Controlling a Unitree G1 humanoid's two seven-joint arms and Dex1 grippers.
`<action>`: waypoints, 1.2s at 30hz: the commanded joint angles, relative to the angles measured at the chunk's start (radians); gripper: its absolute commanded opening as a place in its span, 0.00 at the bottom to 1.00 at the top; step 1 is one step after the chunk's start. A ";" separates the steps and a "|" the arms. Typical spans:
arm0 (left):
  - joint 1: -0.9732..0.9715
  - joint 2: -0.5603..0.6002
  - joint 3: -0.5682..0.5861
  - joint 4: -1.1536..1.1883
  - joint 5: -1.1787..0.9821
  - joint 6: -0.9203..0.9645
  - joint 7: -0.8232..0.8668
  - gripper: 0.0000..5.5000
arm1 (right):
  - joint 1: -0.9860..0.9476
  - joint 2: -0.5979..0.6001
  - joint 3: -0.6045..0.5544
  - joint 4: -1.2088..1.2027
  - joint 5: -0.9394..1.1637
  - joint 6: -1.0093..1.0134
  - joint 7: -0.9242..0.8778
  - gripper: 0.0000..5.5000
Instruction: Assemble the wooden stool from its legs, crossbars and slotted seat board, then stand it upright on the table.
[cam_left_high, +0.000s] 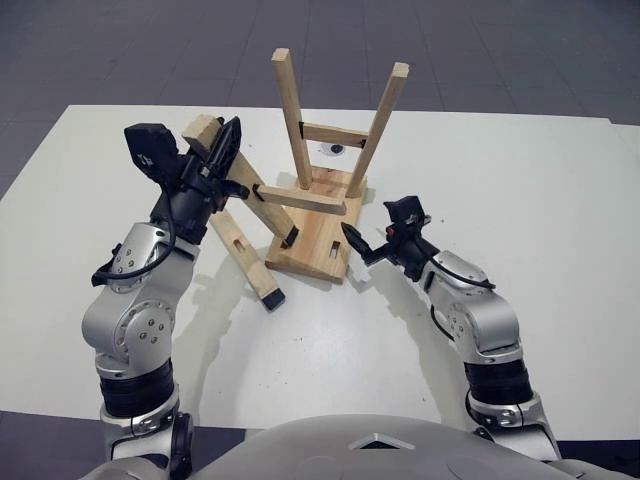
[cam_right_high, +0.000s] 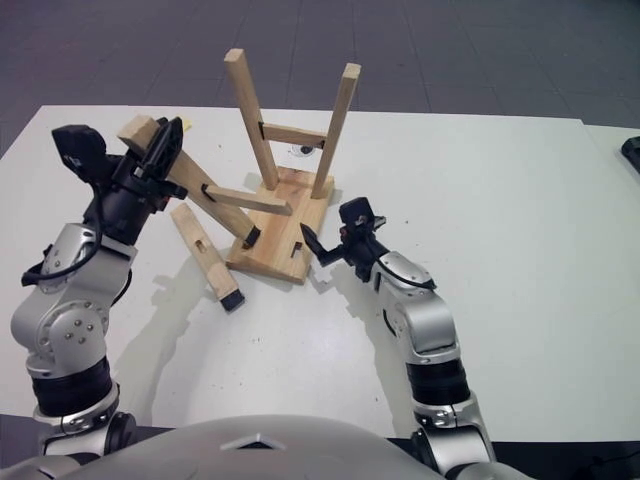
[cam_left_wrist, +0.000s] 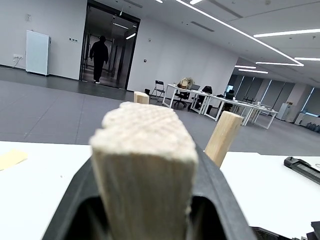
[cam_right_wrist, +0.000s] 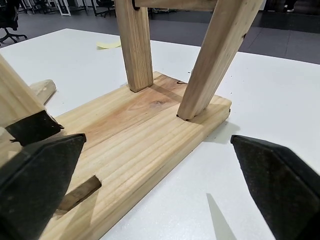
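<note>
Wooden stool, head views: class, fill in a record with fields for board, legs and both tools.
seat board: flat on the white table, slots up
fitted legs: two upright in it, joined by a crossbar
third leg: tilted, foot at the board, top in shut left tool
fourth leg: loose on the table beside the board
right tool: open, by the board's near corner

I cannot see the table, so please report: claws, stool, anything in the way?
Left claw shut on tilted leg. Right claw open beside seat board. Two legs upright in slots; loose leg lies beside board.
</note>
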 joint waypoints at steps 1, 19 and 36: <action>0.005 0.004 0.011 0.016 0.019 -0.002 -0.005 0.19 | -0.012 0.002 0.015 0.048 -0.017 0.027 -0.017 0.98; -0.050 0.037 0.059 0.005 -0.003 0.035 -0.006 0.19 | -0.012 0.032 0.011 0.089 -0.032 0.051 -0.075 0.98; -0.025 0.049 0.023 0.060 0.050 0.033 -0.063 0.19 | -0.023 0.041 0.004 0.097 -0.037 0.057 -0.089 0.98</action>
